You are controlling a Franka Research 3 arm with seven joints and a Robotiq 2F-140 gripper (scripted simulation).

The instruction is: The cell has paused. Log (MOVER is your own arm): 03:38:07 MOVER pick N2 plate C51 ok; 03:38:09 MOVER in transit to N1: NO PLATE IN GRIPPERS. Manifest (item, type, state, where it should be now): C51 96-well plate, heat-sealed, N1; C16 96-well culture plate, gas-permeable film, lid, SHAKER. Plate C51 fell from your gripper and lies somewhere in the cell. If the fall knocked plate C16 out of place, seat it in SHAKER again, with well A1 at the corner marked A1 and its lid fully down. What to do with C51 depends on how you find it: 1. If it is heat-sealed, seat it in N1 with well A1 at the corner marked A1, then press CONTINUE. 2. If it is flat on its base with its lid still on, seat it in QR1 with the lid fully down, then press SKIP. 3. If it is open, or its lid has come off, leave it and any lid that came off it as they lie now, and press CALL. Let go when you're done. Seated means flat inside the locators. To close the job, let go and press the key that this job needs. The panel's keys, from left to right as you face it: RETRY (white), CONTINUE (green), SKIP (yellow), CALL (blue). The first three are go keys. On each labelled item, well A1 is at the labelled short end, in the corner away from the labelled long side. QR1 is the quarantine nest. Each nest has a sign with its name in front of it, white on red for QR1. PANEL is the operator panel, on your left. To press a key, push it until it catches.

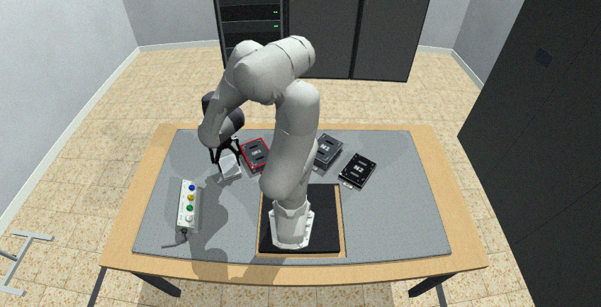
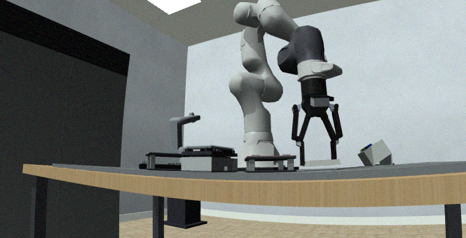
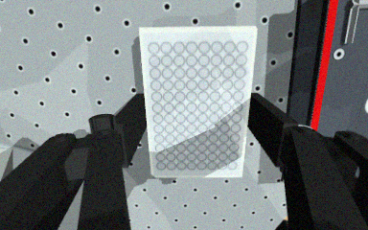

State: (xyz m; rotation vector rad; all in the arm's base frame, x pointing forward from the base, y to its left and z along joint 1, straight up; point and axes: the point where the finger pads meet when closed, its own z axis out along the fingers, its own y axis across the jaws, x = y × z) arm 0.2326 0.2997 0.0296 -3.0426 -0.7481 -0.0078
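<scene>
White rectangular 96-well plate [image 1: 229, 166] [image 2: 322, 162] [image 3: 197, 101] lies on the surface, grasped by the black fingers [image 1: 211, 156] [image 2: 333, 150]. Wrist view alone resolves its circular wells. Top view places the red-edged grey QR1 nest [image 1: 247, 147] [image 2: 270, 159] [image 3: 349, 96] at two o'clock, four-button white panel [image 1: 182, 215] [image 2: 377, 152] toward seven.

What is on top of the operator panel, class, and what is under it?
On the operator panel: blue key, yellow key, green key and white key. Its body covers whatever is beneath.
</scene>
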